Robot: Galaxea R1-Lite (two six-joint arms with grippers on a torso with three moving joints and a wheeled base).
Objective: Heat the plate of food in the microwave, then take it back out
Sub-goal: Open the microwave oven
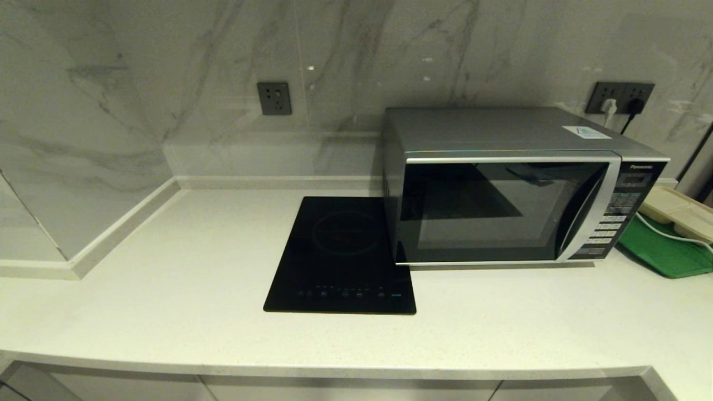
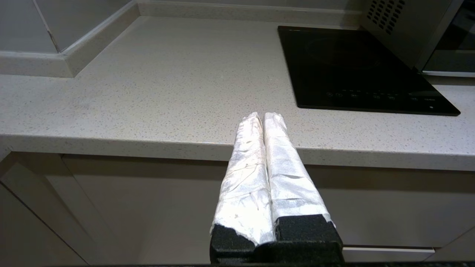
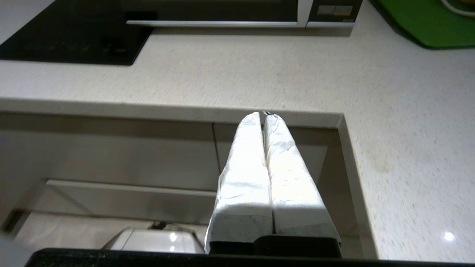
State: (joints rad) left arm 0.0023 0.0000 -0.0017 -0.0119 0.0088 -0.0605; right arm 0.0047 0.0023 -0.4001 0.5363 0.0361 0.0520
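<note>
**Microwave shut on the desk, both hands closed and raised at the front edge**

Microwave point(image 1: 504, 189) stands on the pale speckled desk point(image 1: 167, 278) toward the right, its back near the marble wall. Its dark glass door is closed, with the curved silver strip and the button panel on its right side. The plate of food shows in none of the views; the dark glass gives no clear look at what is inside.

Just left of the microwave, the flat black induction hob point(image 1: 342, 253) lies on the desk, its right edge reaching up against the oven's left front corner. To the right of the microwave a green tray point(image 1: 663, 250) sits on the desk, carrying a cream-coloured compartment tray point(image 1: 679, 211) with a white cable across it. A grey wall socket point(image 1: 274, 98) sits on the wall above the hob, and a second socket point(image 1: 621, 98) with plugs in it is behind the microwave.

Neither arm appears in the head view. The left hand point(image 2: 263, 115) hangs in front of the desk's front edge, over the cabinet fronts, its two white-wrapped fingers point(image 2: 246, 167) pressed together with nothing between them. The right hand point(image 3: 264, 115) is likewise in front of the desk edge, near the desk's inner corner, fingers point(image 3: 246, 167) together and gripping nothing.
</note>
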